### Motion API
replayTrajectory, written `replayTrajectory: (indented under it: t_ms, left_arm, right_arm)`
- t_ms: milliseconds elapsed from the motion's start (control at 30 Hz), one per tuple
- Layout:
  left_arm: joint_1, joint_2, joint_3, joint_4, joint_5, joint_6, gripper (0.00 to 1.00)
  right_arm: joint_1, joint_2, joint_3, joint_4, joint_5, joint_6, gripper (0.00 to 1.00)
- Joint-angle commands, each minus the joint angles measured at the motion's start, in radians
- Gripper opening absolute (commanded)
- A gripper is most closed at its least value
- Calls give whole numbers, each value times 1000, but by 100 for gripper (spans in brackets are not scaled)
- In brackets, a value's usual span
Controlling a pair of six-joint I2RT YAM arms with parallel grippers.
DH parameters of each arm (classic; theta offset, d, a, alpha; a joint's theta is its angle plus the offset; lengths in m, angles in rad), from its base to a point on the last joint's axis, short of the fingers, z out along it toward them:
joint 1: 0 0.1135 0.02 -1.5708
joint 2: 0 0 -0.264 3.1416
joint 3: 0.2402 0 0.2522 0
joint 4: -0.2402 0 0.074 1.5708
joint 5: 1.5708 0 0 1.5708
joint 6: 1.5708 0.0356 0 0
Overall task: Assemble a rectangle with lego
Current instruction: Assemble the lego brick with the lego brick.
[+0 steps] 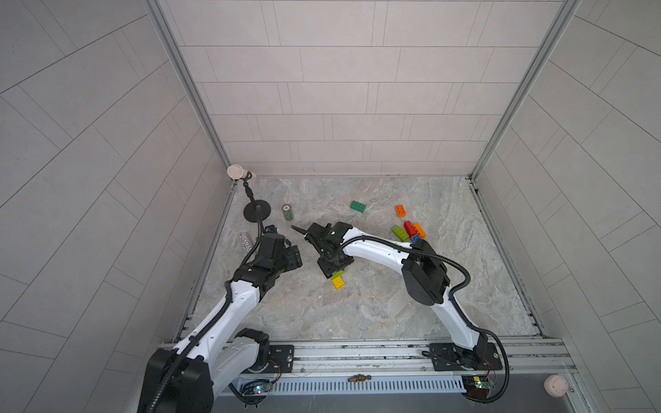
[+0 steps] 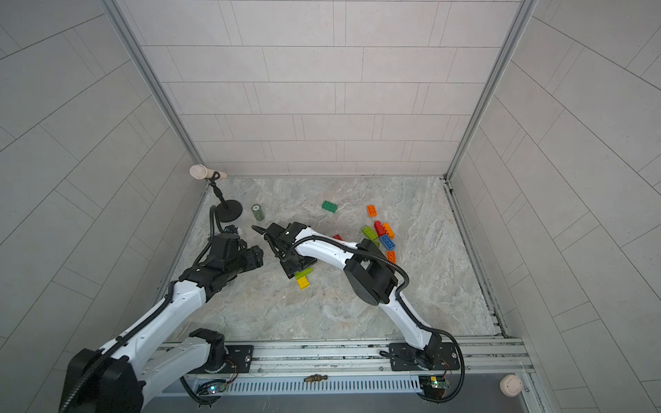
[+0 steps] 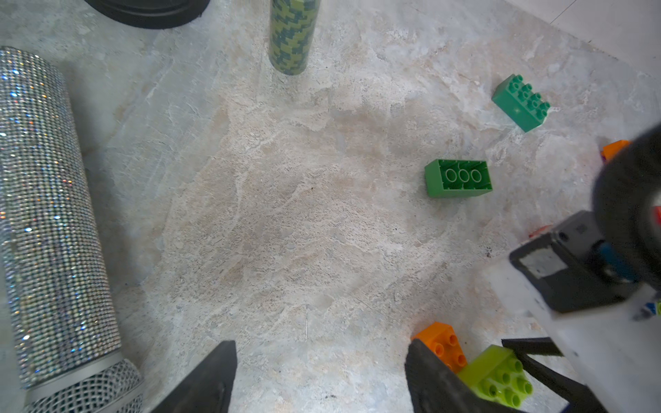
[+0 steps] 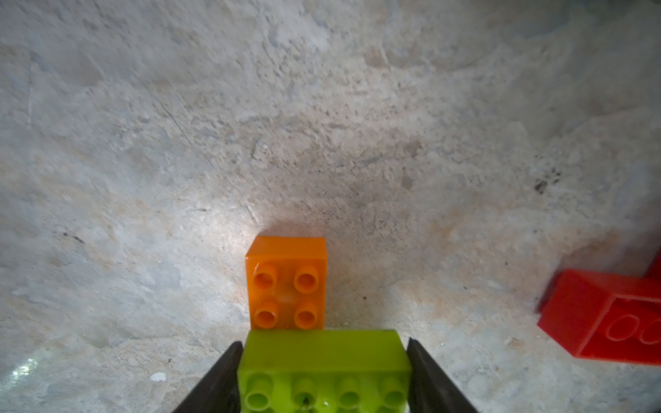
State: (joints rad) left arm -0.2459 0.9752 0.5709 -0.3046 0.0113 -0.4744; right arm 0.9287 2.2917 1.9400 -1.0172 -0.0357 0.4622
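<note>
The lime lego brick [image 4: 323,361], glossy studded plastic partly cut off from view, sat clamped in the right gripper [image 4: 323,341]; the left gripper [image 3: 322,343] gaped empty.

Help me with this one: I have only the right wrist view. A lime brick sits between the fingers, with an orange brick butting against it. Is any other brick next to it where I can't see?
Observer: Yes. In both top views a yellow brick lies right against the lime brick, toward the front edge of the table; whether they are clipped together I cannot tell.
Operator: Is the left arm carrying anything?
Observer: No. The left wrist view shows the left gripper open, nothing between its jaws.
Operator: Any loose bricks elsewhere?
Observer: A dark green brick lies near the table's far edge.
</note>
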Motion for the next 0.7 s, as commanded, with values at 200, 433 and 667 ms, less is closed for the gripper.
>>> replayTrajectory:
  t_ms: [200, 433, 667]
  left_arm:
    - [4, -141, -50, -16, -2, -53, 78]
    - [-4, -114, -21, -22, 10, -39, 77]
    - [-25, -37, 12, 32, 13, -33, 77]
  right_arm:
    - [-54, 32, -269, 1, 116, -57, 0]
    - [-54, -64, -350, 17, 81, -56, 0]
    - [-50, 14, -362, 58, 136, -55, 0]
